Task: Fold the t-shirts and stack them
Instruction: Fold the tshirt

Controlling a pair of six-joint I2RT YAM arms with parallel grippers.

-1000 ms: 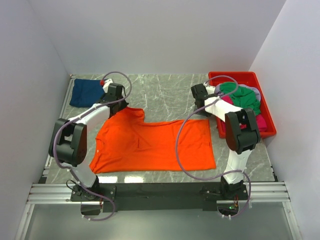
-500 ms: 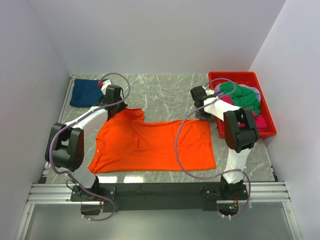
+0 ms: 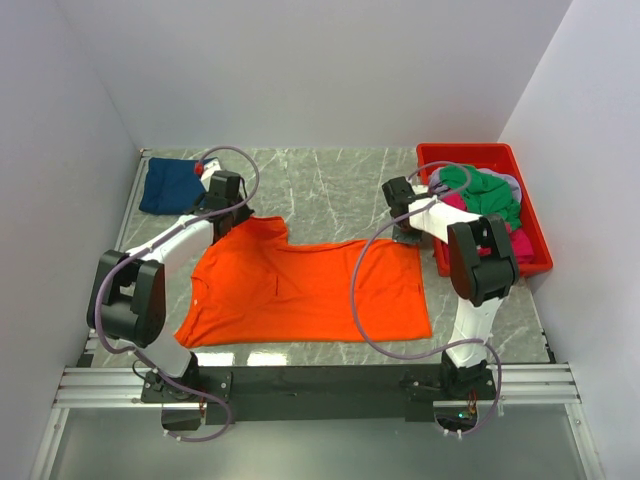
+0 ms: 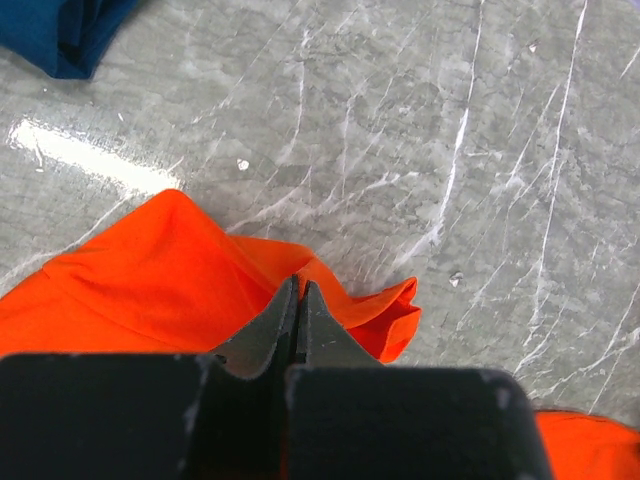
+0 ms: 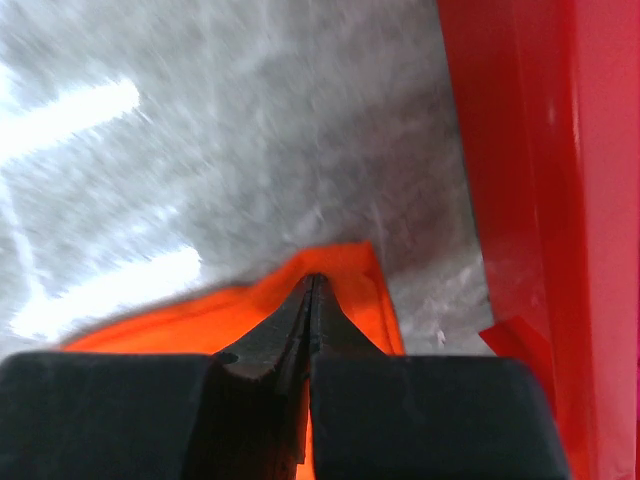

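Left hand (image 4: 300, 287) slightly leftward, tight on orange t-shirt (image 3: 300, 290) like right hand (image 5: 312, 281); marbled grey table (image 3: 330, 185), white walls (image 3: 320, 70)

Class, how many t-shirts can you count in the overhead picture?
5: orange t-shirt mid-table; navy t-shirt far-left corner; green, pink and grey ones heaped in the red bin, which may hide more.

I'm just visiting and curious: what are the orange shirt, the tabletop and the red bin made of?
The orange shirt looks like soft matte cloth: it wrinkles and bunches. The tabletop looks like polished grey marble, or a print of it: white veins, glare streaks. The red bin seems rigid glossy plastic: straight, smooth walls.
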